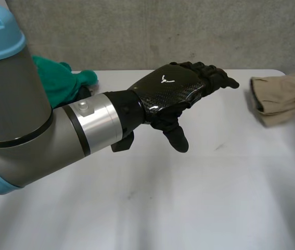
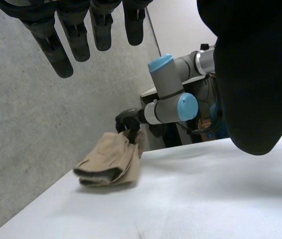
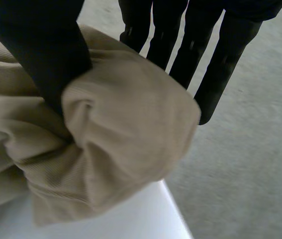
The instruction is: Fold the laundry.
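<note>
Fingers [image 3: 200, 35] of right hand [image 2: 127, 120] pinch tan cloth [image 3: 126, 134].

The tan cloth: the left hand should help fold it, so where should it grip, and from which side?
Probably grip the tan cloth by its stacked free end, toward the middle of the table, coming in low from that side. The right hand pinches the opposite end, and the open left hand hovers over the middle, so that end is free and nearest.
</note>
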`<state>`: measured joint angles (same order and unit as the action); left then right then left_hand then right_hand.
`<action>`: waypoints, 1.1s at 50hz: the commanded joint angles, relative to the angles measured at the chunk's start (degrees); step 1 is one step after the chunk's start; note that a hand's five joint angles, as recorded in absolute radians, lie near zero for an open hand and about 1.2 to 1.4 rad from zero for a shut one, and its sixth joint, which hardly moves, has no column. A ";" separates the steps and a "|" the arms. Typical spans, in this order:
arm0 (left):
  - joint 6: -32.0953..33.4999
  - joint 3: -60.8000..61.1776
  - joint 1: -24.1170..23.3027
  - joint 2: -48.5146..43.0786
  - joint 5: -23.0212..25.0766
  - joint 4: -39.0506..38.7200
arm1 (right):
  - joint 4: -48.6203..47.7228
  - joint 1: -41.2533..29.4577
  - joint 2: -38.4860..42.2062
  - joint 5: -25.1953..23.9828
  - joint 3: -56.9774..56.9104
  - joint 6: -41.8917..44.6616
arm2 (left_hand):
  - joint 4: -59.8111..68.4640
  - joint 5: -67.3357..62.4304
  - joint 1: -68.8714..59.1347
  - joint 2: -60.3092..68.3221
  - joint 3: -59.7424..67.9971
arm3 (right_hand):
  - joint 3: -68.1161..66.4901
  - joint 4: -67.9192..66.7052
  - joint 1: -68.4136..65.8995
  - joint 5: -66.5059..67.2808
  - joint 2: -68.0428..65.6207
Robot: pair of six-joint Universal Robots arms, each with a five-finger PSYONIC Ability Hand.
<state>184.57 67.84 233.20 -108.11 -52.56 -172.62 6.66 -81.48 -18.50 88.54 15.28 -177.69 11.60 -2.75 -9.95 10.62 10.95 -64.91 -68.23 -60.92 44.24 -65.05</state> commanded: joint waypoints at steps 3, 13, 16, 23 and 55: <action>0.09 -0.17 -0.29 -0.61 -0.17 0.00 | 2.22 1.85 7.25 -2.67 -8.60 0.77 | -1.22 2.37 -0.43 -0.24 -0.57 | 54.91 58.23 50.92 -44.24 55.05; -0.17 -1.75 -0.03 -0.44 -6.92 -0.79 | 2.31 1.67 -4.34 -2.58 -2.20 5.69 | -0.38 1.53 -1.27 0.60 0.27 | 54.91 58.23 50.92 -44.24 55.05; -0.52 -2.71 0.33 -0.09 -12.98 -2.98 | -0.14 1.68 -9.70 -4.59 4.74 6.04 | -0.38 1.53 -1.27 0.60 0.27 | 54.91 58.23 50.92 -44.24 55.05; -0.17 -6.23 5.24 -0.26 -31.36 -9.22 | -13.66 0.89 -30.39 -9.69 30.62 7.62 | -1.05 2.20 -0.60 -0.07 -0.40 | 54.91 58.23 50.92 -44.24 55.05; 20.06 -20.30 24.68 -23.14 -40.34 -15.03 | -27.49 -17.84 -63.94 -17.26 89.66 24.68 | 68.40 -67.25 -70.05 69.38 69.05 | 54.91 58.23 50.92 -44.24 55.05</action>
<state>211.54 45.08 261.36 -142.83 -91.09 -187.40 -20.73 -99.95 -81.65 71.20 105.16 -152.65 68.16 -55.29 -65.25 67.30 66.96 -12.09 -11.98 -12.83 2.84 -11.93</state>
